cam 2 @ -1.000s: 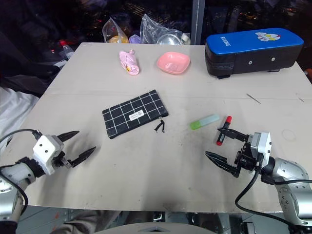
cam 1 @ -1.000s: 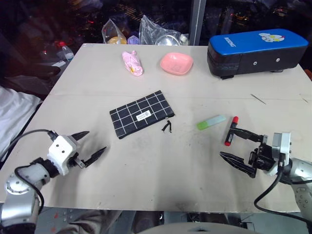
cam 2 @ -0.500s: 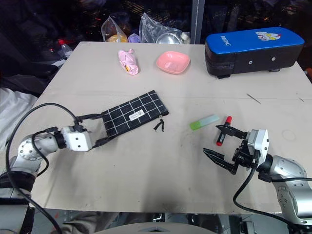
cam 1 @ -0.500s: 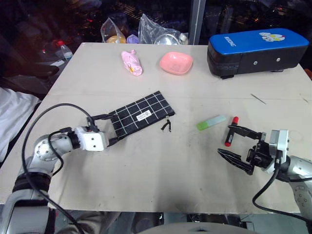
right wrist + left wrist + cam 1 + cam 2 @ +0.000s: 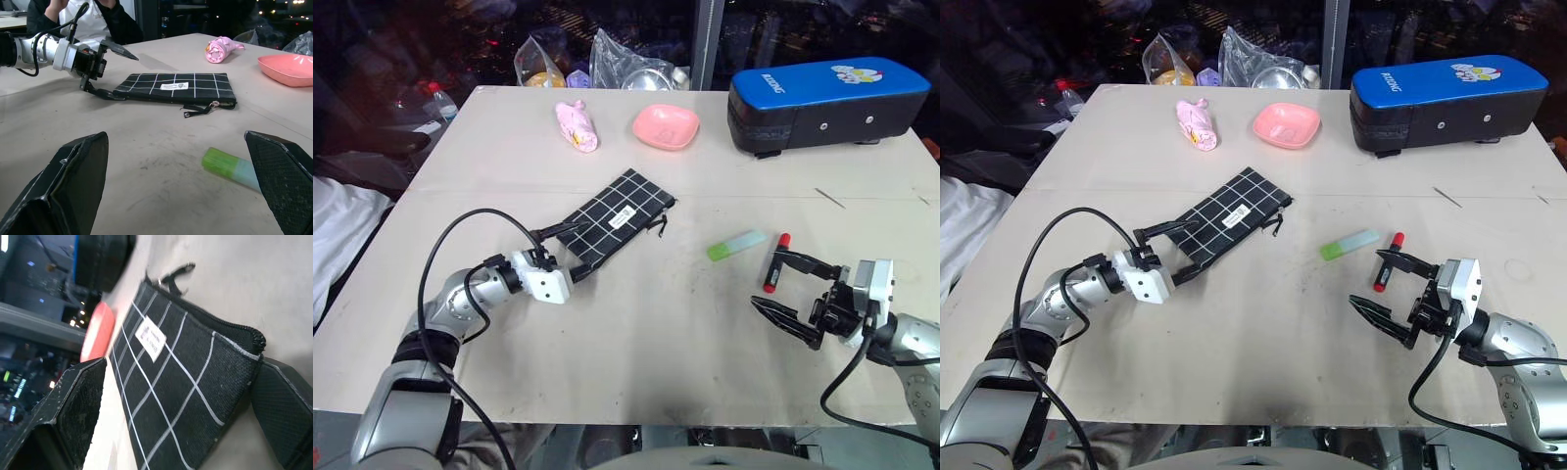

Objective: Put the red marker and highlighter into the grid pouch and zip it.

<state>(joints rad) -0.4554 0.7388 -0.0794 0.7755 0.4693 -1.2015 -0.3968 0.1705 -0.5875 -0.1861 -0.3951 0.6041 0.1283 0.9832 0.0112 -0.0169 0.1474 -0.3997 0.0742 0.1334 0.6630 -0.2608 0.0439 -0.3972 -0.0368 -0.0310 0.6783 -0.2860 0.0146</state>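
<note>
At mid-table, the left gripper (image 5: pixel 566 253), jaws wide and holding nothing, has advanced to straddle and swivel the grid pouch (image 5: pixel 619 215), while marker (image 5: pixel 776 261) and highlighter (image 5: pixel 736 245) await the open, empty right gripper (image 5: pixel 785 290).

Woven cloth grid pouch (image 5: pixel 616 217); matt tabletop (image 5: pixel 636 323)

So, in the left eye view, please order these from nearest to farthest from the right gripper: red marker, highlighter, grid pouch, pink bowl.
From the right gripper:
1. red marker, just beyond its upper finger
2. highlighter, slightly farther, toward the table's centre
3. grid pouch, across the table by the left gripper
4. pink bowl, near the far edge
</note>
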